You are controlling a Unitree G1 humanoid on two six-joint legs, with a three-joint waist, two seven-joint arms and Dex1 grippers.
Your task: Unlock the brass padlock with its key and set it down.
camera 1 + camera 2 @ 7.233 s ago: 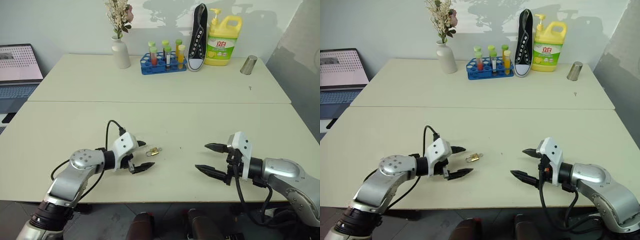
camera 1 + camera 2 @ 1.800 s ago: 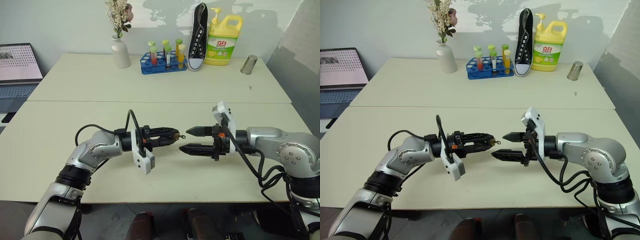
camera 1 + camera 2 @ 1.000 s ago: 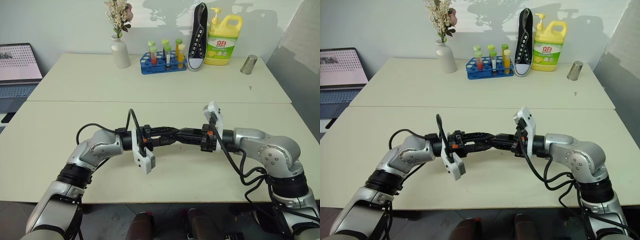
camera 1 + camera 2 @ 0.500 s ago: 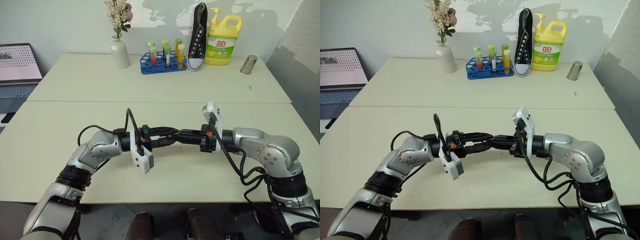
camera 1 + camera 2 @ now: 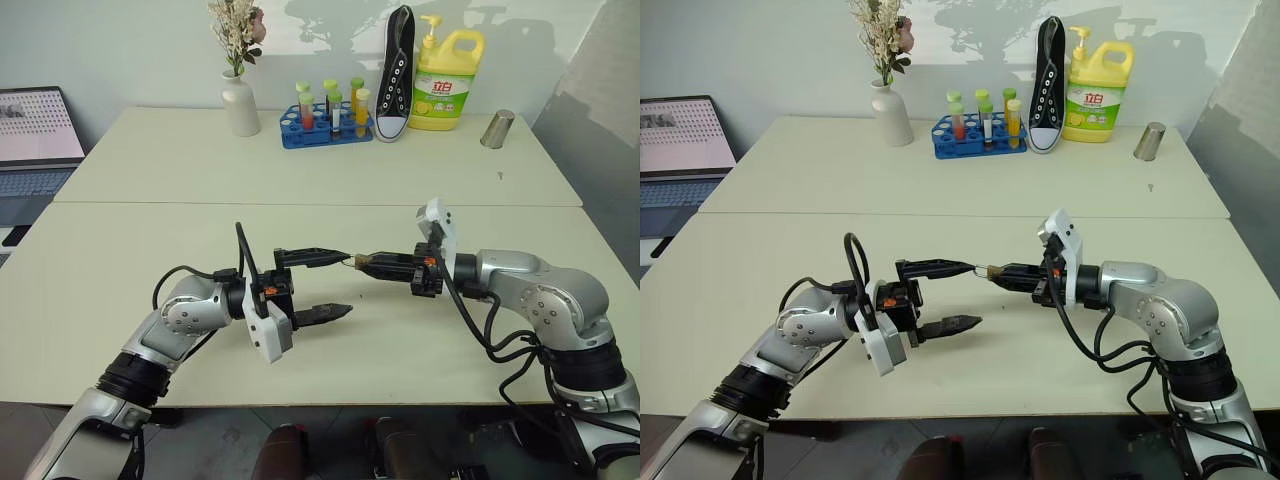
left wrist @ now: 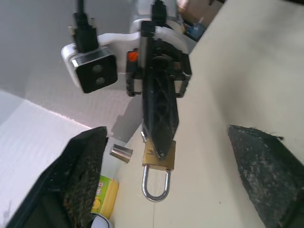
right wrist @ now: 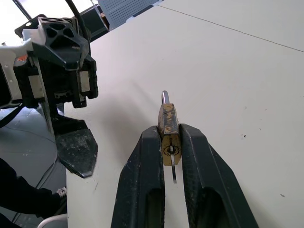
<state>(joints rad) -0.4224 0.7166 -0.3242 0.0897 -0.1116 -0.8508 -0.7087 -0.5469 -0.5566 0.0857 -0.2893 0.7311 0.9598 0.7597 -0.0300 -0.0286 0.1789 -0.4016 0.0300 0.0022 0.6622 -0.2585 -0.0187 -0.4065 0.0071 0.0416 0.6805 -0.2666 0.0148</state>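
Two pale tables [image 5: 120, 250] stand pushed together before a light wall. Along the far edge, from about eleven to one o'clock, sit a white vase of dried flowers [image 5: 240, 105], a blue rack of test tubes [image 5: 325, 128], a black sneaker [image 5: 397, 75] stood on end, a yellow detergent jug [image 5: 445, 85] and a small metal cup [image 5: 497, 130]. A laptop [image 5: 35, 140] rests at nine o'clock, off the table's left end.

Over the near table the two arms meet at the centre. The right tool [image 7: 169, 142] is clenched on the brass padlock [image 7: 168, 124], its two black fingers pressing the lock body from both sides, the silvery shackle pointing away towards the left arm. The key [image 7: 173, 172] sits in the keyhole, its thin blade sticking back between the fingers. Padlock and key are held clear above the table.

The left tool [image 5: 330, 283] is released, its fingers spread wide apart, one at the padlock's level and nearly meeting it, the other lower.
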